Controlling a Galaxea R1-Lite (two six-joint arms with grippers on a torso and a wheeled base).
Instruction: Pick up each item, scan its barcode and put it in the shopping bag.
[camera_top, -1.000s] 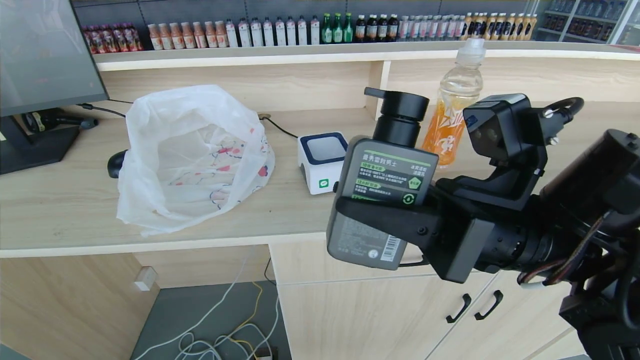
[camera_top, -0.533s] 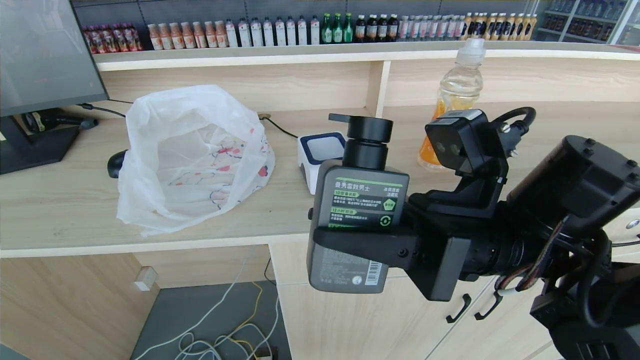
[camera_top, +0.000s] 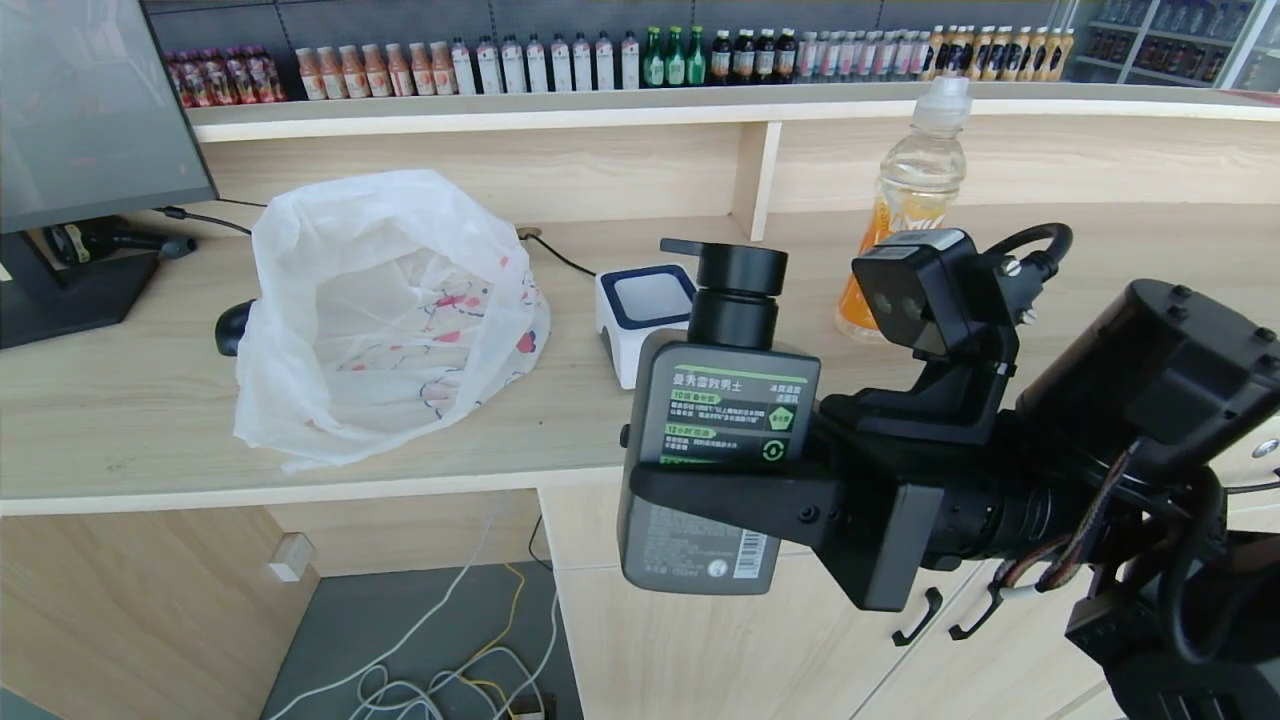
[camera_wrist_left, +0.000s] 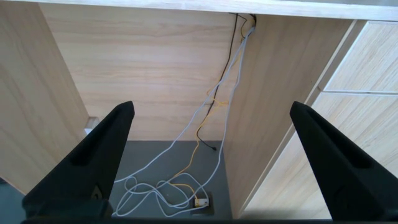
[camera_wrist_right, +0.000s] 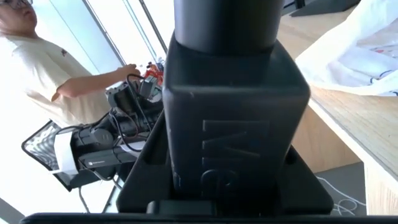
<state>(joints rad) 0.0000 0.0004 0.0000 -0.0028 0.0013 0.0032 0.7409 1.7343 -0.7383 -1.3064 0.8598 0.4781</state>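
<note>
Down and toward 7 o'clock is where the pump bottle (camera_top: 735, 410) has travelled in the head view over the last second, carried by the right gripper (camera_top: 715, 482). Nearly all of that drop came in the first half; since then it has sunk only a touch. Nothing else on the counter (camera_top: 120, 410) has shifted. The right claw is clamped across the bottle's lower body and holds it upright in the air in front of the counter edge. The barcode scanner (camera_top: 645, 320) sits at 11 o'clock from it, with its window facing up. The bottle's barcode faces the head camera, not that window, so the scan looks not yet done. The shopping bag (camera_top: 380, 310) stands open at 9 o'clock from the scanner; whether anything lies in it cannot be told. An orange drink bottle (camera_top: 905, 200) waits on the counter at 1 o'clock from the held bottle, so at least two items seem left to bag.

From the left wrist, the left gripper (camera_wrist_left: 211, 109) hangs below the counter with its fingers spread wide and nothing between them, over loose cables (camera_wrist_left: 205, 124) on the floor.

From the right wrist, the pump bottle's (camera_wrist_right: 236, 112) dark body sits close in the claw, with the bag (camera_wrist_right: 367, 43) beyond it.
</note>
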